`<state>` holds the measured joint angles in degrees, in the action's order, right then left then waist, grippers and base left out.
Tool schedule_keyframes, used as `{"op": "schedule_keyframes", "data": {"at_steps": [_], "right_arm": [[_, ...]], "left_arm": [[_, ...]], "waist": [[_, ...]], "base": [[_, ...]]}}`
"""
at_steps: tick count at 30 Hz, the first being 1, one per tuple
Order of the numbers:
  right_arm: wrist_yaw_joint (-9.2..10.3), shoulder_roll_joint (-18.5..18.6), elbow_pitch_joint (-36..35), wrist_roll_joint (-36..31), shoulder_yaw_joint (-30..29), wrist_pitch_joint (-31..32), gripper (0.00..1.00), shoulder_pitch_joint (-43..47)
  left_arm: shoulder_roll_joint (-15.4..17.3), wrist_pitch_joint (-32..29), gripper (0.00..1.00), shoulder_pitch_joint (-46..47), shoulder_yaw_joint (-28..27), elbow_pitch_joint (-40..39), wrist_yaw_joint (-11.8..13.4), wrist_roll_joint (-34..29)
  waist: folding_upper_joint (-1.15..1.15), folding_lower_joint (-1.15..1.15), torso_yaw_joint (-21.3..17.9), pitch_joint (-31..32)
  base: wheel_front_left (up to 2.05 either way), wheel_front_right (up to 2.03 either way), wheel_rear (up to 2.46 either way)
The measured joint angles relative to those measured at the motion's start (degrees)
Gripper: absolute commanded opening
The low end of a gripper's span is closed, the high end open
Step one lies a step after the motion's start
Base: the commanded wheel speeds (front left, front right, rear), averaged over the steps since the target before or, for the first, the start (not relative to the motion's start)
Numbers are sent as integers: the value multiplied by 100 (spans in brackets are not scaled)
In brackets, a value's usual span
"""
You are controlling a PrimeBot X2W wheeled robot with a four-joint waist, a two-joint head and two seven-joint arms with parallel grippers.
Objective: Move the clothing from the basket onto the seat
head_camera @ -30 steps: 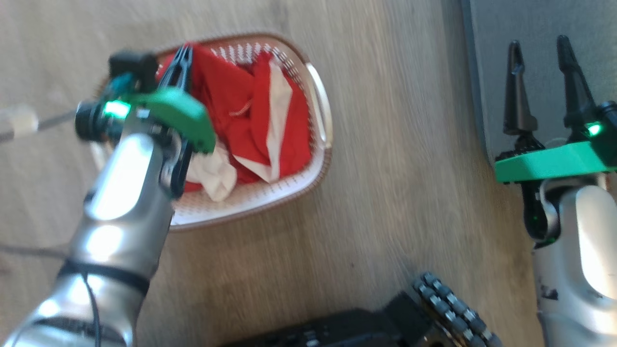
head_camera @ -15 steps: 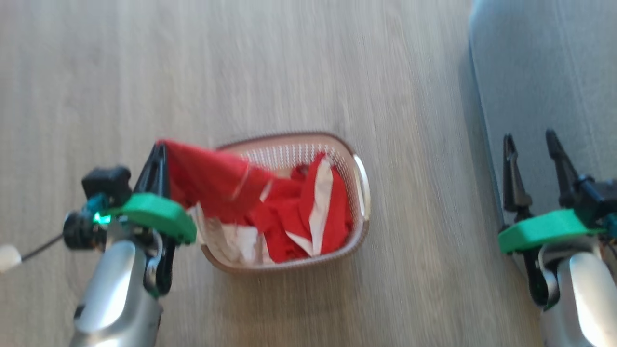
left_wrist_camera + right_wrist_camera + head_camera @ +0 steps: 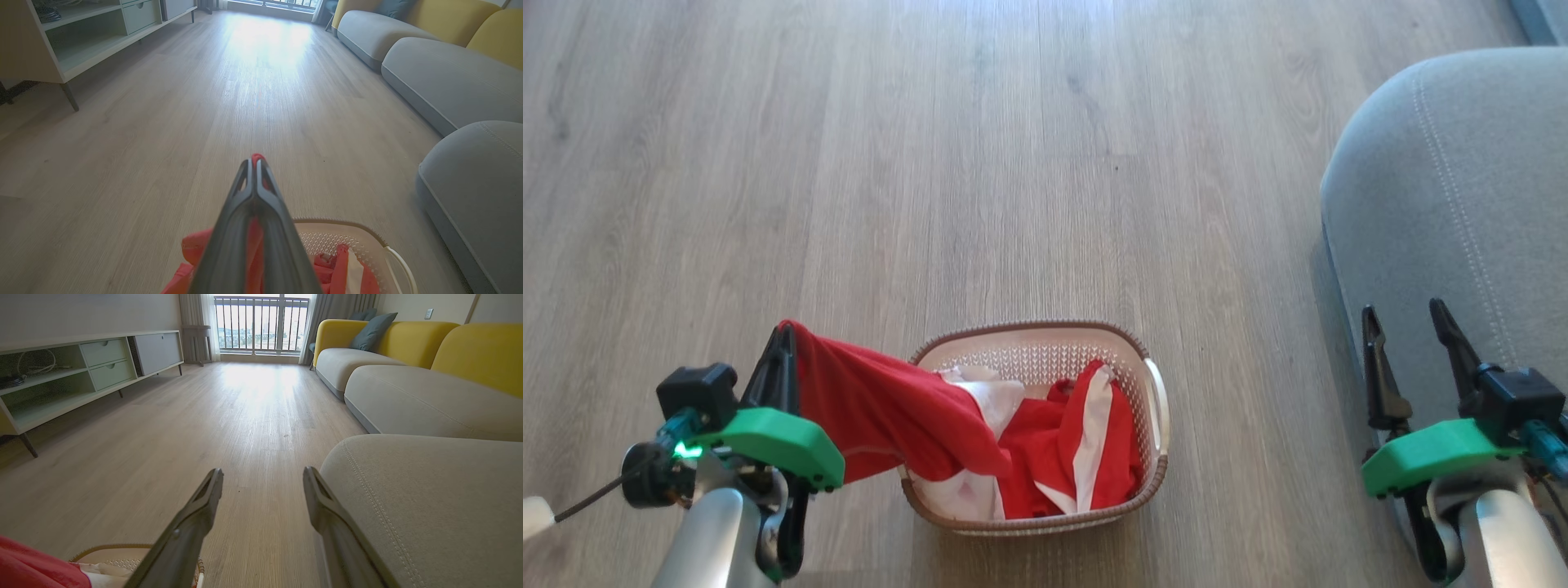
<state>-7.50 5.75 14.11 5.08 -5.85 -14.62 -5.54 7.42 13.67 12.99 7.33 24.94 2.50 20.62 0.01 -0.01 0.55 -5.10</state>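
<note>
Over on the left, the left gripper [image 3: 784, 335] has its two dark fingers [image 3: 241, 212] clenched tight on a red garment [image 3: 882, 416]. In the left wrist view a bit of red pokes out past the tips. The garment is lifted at the gripper end and drapes down to the right, with its far end trailing over the rim into the basket [image 3: 1156, 478]. The basket sits on the wood floor [image 3: 1013, 163] with more clothing [image 3: 1086, 453] bunched inside, red with white panels. Further right, the right gripper [image 3: 1403, 310] hangs with its fingers spread wide and gripping nothing, right at the near edge of the grey seat [image 3: 1462, 204].
</note>
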Motion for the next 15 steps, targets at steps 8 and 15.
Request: {"op": "schedule_keyframes", "data": {"at_steps": [8,15], "right_arm": [[0,9,62,-55,116,0,100,52],[0,179,101,-112,557,0,100,57]], "left_arm": [[59,-177,0,-170,3,-320,69,52],[101,-330,0,-280,123,-702,64,57]], "waist": [[0,0,-15,227],[0,0,-63,248]], "base": [[0,0,0],[0,0,0]]}}
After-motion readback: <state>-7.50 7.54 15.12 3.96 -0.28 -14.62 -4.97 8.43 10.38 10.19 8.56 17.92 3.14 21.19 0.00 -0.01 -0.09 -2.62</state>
